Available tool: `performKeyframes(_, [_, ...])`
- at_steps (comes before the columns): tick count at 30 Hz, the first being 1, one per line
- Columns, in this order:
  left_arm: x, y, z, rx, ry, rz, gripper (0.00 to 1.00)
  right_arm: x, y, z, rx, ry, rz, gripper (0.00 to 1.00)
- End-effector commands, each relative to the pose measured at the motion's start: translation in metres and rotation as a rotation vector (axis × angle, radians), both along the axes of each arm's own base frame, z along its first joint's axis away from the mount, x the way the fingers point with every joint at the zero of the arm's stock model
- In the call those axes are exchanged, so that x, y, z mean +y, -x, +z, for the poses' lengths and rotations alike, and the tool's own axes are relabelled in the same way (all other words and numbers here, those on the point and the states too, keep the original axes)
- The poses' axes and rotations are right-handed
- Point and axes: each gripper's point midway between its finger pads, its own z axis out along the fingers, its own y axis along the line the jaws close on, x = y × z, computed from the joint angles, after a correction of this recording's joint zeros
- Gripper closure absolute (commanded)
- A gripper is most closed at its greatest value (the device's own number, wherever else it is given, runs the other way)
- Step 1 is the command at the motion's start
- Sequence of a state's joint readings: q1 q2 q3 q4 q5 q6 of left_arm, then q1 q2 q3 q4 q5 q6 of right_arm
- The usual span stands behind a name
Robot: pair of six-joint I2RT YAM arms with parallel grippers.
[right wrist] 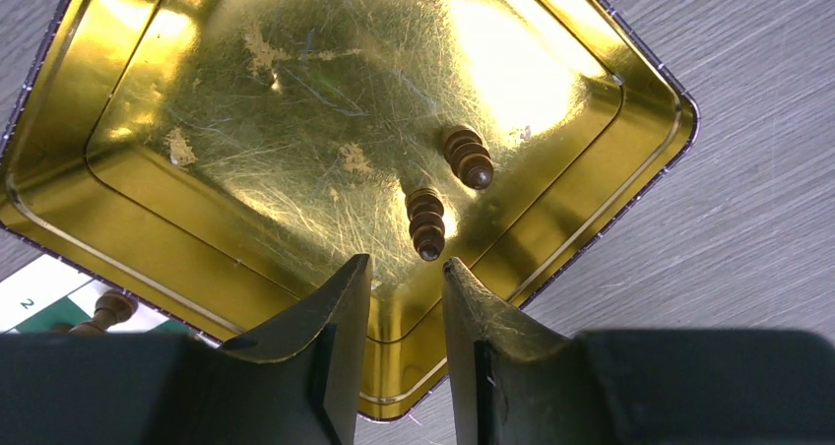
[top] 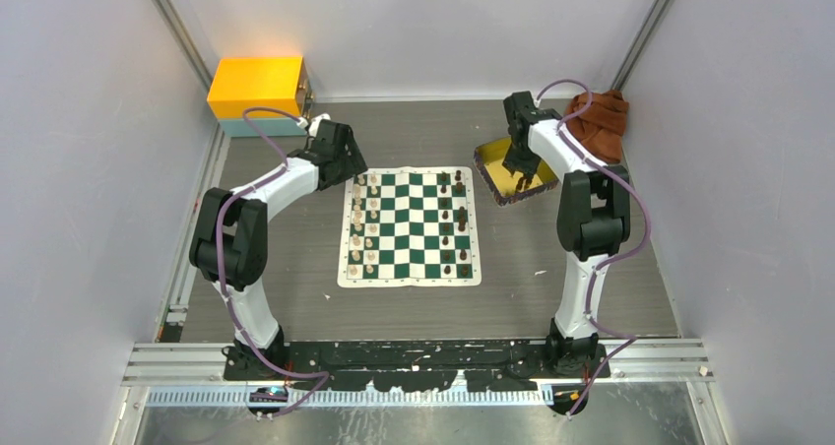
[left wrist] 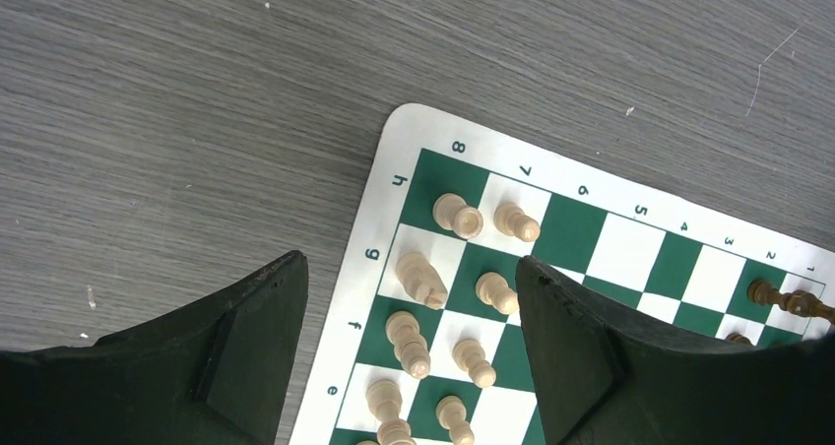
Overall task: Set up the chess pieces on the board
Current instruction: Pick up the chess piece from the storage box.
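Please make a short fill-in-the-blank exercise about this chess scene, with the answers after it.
The tray holds ____ dark pieces.
The right gripper hangs open above the ____.
In the top view, the cream pieces stand on the ____ side of the board.
The left gripper, jaws apart, holds ____.
Answers: two; tray; left; nothing.

Grey wood-grain table [top: 295,307]. Gold tray [top: 492,158] at far right, set diagonally; dark rim, inside scratched and scuffed in patches. Rust-brown cloth [top: 603,120] bunched in the far right corner, just behind the tray. Yellow box [top: 256,86] in the far left corner, sitting on a pale blue base [top: 258,127], possibly a second box.
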State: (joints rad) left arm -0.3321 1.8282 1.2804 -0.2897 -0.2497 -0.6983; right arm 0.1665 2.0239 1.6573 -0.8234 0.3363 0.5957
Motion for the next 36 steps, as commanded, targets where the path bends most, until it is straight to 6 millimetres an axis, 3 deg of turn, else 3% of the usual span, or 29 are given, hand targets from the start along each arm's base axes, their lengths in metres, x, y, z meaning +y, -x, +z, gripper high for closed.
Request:
performKeyframes(1, [0.002, -0.007, 0.028, -0.063, 0.009, -0.003, 0.22, -0.003, -0.007, 0.0, -0.029, -0.018, -0.027, 0.62])
performKeyframes(23, [0.002, -0.008, 0.024, -0.054, 0.002, -0.002, 0.23, -0.01, -0.008, -0.02, -0.001, -0.04, -0.041, 0.62])
performKeyframes(30, [0.003, -0.008, 0.022, -0.051, -0.001, -0.002, 0.23, -0.012, -0.007, -0.025, 0.009, -0.048, -0.044, 0.76])
performKeyframes(36, [0.002, -0.008, 0.021, -0.048, -0.001, -0.003, 0.23, -0.011, -0.009, -0.022, -0.002, -0.05, -0.041, 0.98])
